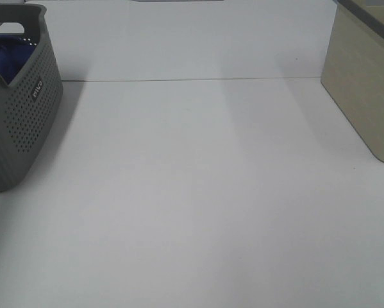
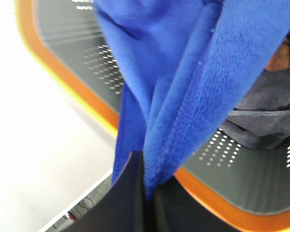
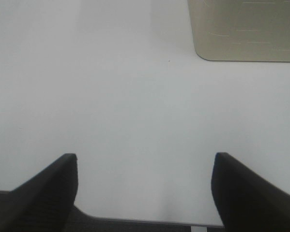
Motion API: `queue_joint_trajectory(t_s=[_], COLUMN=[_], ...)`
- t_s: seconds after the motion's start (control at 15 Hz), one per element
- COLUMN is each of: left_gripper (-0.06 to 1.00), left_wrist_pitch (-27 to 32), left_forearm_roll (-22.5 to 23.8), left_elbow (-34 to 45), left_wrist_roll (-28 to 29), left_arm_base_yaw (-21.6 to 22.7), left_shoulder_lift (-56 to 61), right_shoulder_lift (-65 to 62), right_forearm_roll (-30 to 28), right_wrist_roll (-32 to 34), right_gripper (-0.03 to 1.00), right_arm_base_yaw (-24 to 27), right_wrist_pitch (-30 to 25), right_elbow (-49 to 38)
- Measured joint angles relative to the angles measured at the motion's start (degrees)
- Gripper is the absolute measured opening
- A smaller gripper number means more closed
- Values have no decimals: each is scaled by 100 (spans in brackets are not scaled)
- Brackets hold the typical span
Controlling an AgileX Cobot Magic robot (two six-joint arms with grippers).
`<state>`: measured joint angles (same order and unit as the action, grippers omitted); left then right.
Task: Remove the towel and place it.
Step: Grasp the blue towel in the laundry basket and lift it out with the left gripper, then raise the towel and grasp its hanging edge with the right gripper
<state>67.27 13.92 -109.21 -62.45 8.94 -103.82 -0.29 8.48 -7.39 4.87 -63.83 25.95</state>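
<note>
The royal-blue fuzzy towel (image 2: pixel 183 87) hangs in folds from my left gripper (image 2: pixel 145 193), whose dark fingers are shut on its bunched edge. Below it is the grey perforated basket (image 2: pixel 261 183) with an orange rim. In the exterior high view the basket (image 1: pixel 25 109) stands at the far left with a bit of the towel (image 1: pixel 6 58) showing inside; neither gripper shows there. My right gripper (image 3: pixel 145 166) is open and empty above the white table (image 3: pixel 135 96).
A grey cloth (image 2: pixel 266 121) lies in the basket under the towel. A beige box (image 1: pixel 365 83) stands at the right edge of the table, and it shows in the right wrist view (image 3: pixel 241 29) too. The table (image 1: pixel 198 192) is white.
</note>
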Motion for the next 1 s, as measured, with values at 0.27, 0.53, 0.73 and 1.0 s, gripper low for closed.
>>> queue_joint_trajectory(t_s=[0.27, 0.53, 0.73, 1.0], left_gripper=[0, 0, 0, 0], left_wrist_pitch=[-665, -1243, -1713, -1719], left_forearm_roll=[57, 361, 877, 997], left_elbow=[0, 0, 0, 0], left_wrist_roll=[223, 34, -11, -252], left_arm_base_yaw=[-447, -1306, -1896, -2928], left_shoulder_lift=[859, 1409, 1788, 2000], right_shoulder_lift=[0, 0, 0, 275], right_forearm_roll=[34, 126, 424, 1954], right_wrist_roll=[0, 0, -11, -1576], right_gripper=[75, 75, 75, 75], right_arm_base_yaw=[0, 0, 0, 0], right_wrist_pitch=[0, 6, 23, 550], right_elbow=[0, 0, 0, 63])
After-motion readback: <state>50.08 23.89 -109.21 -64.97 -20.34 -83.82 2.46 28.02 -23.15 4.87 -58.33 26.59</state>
